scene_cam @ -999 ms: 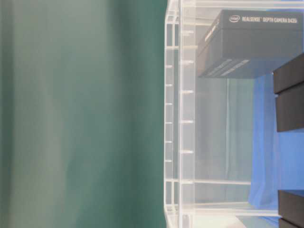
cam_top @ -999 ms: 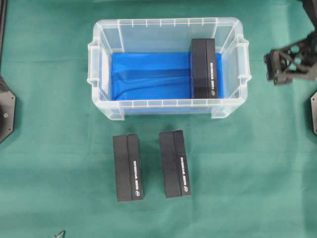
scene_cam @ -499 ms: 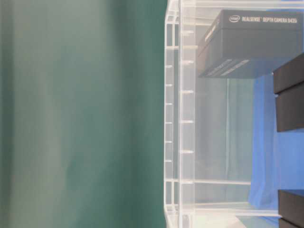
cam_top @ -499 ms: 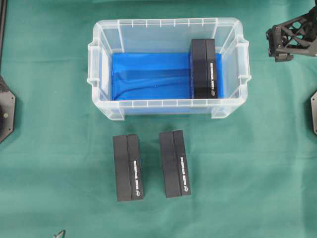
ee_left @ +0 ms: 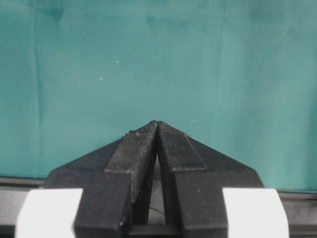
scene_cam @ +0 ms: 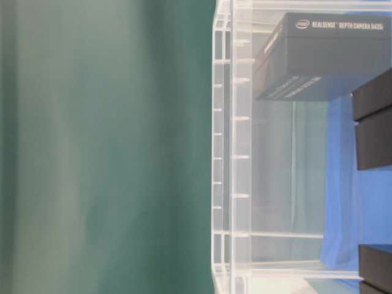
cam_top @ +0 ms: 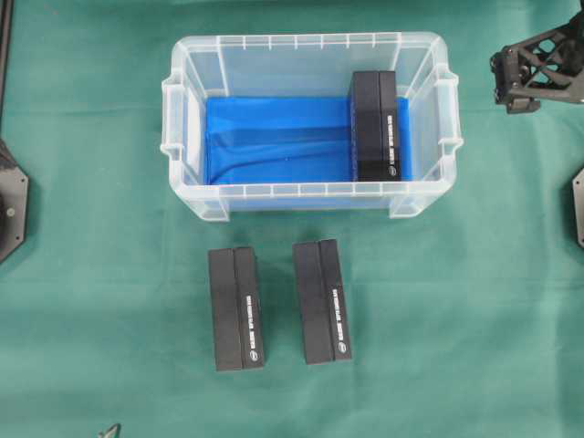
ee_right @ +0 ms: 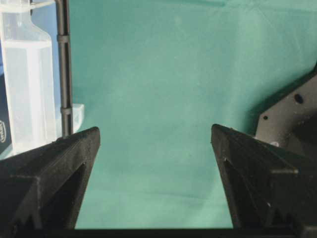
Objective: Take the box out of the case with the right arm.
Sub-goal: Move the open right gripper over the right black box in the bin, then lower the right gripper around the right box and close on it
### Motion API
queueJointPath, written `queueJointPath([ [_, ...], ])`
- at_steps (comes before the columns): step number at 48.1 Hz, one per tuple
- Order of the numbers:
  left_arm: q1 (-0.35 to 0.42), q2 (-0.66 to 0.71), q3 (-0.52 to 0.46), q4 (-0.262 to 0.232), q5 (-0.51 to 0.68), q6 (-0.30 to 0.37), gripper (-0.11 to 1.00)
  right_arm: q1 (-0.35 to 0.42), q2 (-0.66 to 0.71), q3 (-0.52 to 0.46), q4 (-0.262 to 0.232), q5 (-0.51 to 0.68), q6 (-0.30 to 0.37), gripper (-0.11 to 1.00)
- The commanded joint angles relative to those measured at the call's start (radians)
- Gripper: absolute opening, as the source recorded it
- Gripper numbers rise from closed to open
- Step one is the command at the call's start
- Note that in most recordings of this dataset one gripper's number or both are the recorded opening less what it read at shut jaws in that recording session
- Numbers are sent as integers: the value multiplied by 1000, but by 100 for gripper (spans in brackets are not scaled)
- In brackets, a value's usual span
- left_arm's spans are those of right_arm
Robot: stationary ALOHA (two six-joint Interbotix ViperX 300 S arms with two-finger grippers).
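A: Looking down from overhead, the case [cam_top: 310, 123] sits at the twelve o'clock side of the green cloth [cam_top: 456, 301], and the box [cam_top: 376, 126] lies inside it on the blue lining [cam_top: 274, 137], pressed toward the three o'clock end wall.

B: Is anything holding that box?

A: No. The right gripper [cam_top: 534, 68] is outside the case, up at about two o'clock from it, near the corner of the view and apart from the rim. Its wrist view shows the two black fingers [ee_right: 49, 173] spread wide with only green cloth between them; the case wall shows at the nine o'clock edge of that view.

B: And the left gripper?

A: In its own wrist view the left gripper [ee_left: 157, 126] has its fingertips pressed together with nothing between them, above bare cloth.

B: What else is on the cloth?

A: Two more black boxes at six o'clock from the case, lying side by side and apart: the left loose box [cam_top: 235, 308] and the right loose box [cam_top: 321, 301]. The table-level view shows the case wall [scene_cam: 236, 153] up close, with the box visible through the clear plastic.
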Motion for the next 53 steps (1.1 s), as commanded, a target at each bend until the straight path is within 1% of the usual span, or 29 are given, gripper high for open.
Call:
queueJointPath([
  [1,-2,2,-9,3,-3,2,0,-2,-8,-9,2,-5,2,88],
  [11,-2,3,-9,3,-3,2,0,0,-3,-18,12,-14,2,88],
  [16,-2,3,-9,3,-5,2,0,0,17,-38,29,-49,2,88],
  [20,-2,3,-9,3,-3,2,0,8,52,-67,34,-77,2,88],
  [28,-2,3,-9,3,-3,2,0,40,176,-172,35,-114,2,88],
  [36,-2,3,-9,3,-3,3,0,69,313,-313,34,-117,2,88],
  [41,-2,2,-9,3,-3,2,0,77,376,-377,35,-117,2,88],
  [47,-2,2,-9,3,-3,3,0,81,425,-434,34,-114,3,88],
  [53,-2,0,-9,3,-3,2,0,83,451,-456,35,-112,12,88],
])
